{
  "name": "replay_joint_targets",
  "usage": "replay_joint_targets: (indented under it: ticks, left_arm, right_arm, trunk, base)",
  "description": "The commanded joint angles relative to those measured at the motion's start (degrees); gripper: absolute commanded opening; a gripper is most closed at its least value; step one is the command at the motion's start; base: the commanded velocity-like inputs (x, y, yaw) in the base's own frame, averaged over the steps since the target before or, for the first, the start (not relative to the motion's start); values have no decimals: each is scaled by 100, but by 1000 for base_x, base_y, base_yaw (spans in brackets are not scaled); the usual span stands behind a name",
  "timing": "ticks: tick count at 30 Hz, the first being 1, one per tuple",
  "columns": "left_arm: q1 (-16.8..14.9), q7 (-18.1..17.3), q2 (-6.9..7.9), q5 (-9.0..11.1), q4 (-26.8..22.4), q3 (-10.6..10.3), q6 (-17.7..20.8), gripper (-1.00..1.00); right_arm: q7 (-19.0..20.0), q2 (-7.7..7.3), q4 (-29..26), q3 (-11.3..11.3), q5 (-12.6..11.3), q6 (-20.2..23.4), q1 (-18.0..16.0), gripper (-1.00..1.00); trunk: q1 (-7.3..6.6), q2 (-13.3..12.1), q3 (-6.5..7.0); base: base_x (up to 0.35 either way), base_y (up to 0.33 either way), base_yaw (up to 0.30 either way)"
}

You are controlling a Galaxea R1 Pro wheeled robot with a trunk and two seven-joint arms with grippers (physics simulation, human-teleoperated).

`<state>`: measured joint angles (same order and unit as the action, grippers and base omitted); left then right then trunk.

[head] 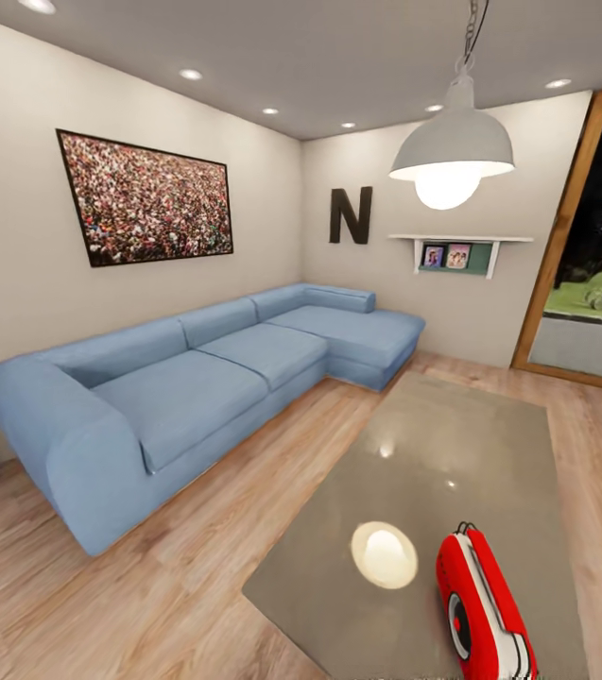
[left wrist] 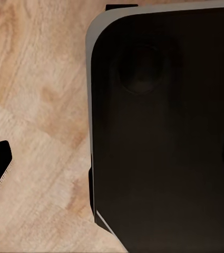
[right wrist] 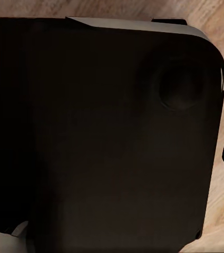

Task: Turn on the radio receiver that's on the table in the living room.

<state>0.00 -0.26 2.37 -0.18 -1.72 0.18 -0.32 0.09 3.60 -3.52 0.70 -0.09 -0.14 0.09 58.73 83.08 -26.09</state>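
Radio (head: 482, 604) is standing at the lower right of the head view, on the near end of the table (head: 433, 453), its base running off the frame's bottom edge. Sofa (head: 197, 378) is sitting to the left. Dark panels are blocking both wrist views over wood floor (left wrist: 38, 105), so I cannot tell either gripper's opening.

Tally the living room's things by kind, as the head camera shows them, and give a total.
Radio receiver: 1
Coffee table: 1
Corner sofa: 1
Pendant lamp: 1
Wall picture: 1
Wall letter N: 1
Wall shelf: 1
Framed photos on the shelf: 2
Total: 9
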Motion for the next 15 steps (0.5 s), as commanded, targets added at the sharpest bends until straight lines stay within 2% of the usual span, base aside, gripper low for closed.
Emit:
replay_joint_targets:
  ticks: [1,15]
  left_arm:
    - [0,0,0,0,2,0,0,100]
    - [0,0,8,0,3,0,2,100]
  right_arm:
    - [0,0,0,0,0,1,0,100]
    - [0,0,0,0,0,-1,0,100]
  trunk:
    - [0,0,0]
    - [0,0,0]
  base:
    - [0,0,-263]
    - [0,0,-263]
